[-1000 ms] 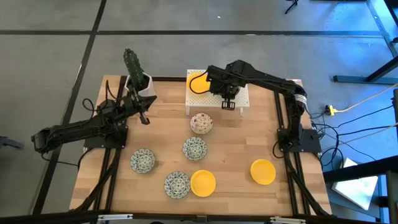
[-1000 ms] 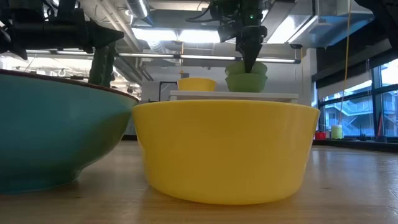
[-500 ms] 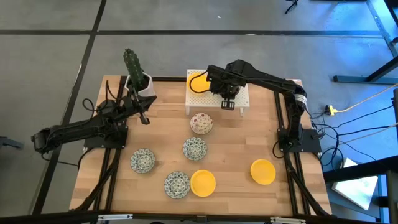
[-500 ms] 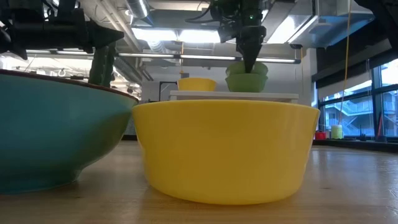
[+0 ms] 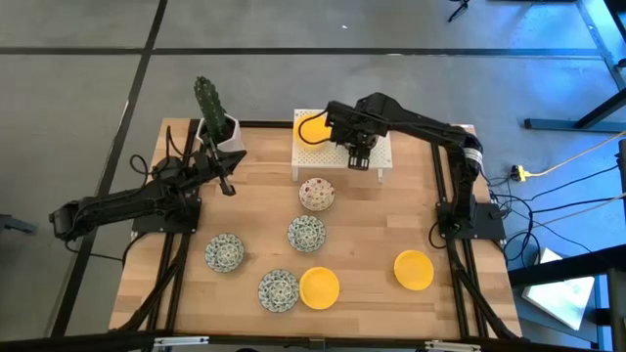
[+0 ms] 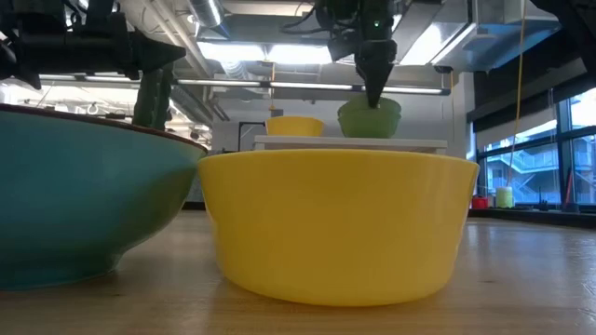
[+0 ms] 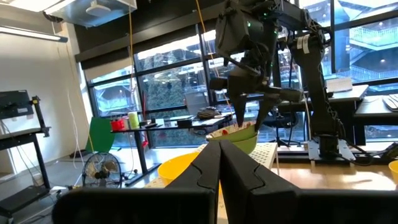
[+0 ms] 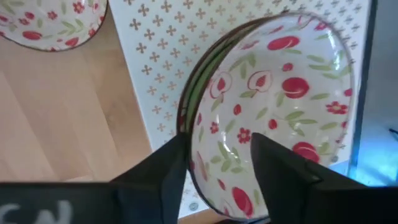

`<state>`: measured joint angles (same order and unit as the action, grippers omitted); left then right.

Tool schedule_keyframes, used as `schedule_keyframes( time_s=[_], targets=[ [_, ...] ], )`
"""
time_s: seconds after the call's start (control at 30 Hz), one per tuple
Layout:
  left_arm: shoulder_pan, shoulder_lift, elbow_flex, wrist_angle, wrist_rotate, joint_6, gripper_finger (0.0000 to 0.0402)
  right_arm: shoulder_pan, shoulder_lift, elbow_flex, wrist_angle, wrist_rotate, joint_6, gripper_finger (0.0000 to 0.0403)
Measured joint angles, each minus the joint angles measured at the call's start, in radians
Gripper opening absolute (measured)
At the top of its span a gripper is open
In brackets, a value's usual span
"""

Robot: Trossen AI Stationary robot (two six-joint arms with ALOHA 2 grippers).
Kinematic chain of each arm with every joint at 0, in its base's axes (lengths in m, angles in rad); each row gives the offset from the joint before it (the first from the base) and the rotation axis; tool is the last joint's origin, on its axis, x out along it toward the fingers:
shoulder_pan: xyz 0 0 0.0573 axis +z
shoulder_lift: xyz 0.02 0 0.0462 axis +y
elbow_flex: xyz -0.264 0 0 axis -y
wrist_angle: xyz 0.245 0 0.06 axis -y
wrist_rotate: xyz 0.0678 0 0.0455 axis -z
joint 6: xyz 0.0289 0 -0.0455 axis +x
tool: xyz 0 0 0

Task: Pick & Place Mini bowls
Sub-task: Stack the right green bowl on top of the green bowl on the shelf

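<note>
A stack of mini bowls with red flowers inside and a green outside [image 8: 280, 81] sits upright on the white perforated stand [image 8: 161, 56] at the table's far middle. My right gripper [image 8: 217, 146] hangs open over it, pointing down, one finger outside the rim and one inside. A yellow mini bowl [image 5: 310, 128] sits on the stand's left part. Another floral bowl [image 5: 316, 193] rests on the table just in front of the stand. My left gripper [image 7: 219, 168] is shut and raised near the cactus pot [image 5: 217, 127], holding nothing.
On the near half of the table lie three blue-green patterned bowls [image 5: 306, 233], [image 5: 224, 253], [image 5: 279, 290] and two yellow ones [image 5: 319, 287], [image 5: 414, 270]. Bare wood shows on the right between the stand and the yellow bowl.
My right gripper has opened and let go of the floral bowl's rim. The bowl, held a little tipped up before, has settled into another green bowl on the stand. My left arm has kept still.
</note>
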<state>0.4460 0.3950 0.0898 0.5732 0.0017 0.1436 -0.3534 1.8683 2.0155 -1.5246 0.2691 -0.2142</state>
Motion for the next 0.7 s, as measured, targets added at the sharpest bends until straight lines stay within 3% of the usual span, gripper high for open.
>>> schedule_keyframes(
  time_s=[0.4,0.7],
  targets=[
    [0.0,0.0,0.0,0.0,0.0,0.0,0.0006,0.021,0.0,0.141,-0.028,-0.026,0.004,0.02],
    [0.0,0.0,-0.001,-0.001,0.0,0.0,0.0005,0.023,0.0,0.081,0.003,-0.08,0.023,0.0184]
  ],
)
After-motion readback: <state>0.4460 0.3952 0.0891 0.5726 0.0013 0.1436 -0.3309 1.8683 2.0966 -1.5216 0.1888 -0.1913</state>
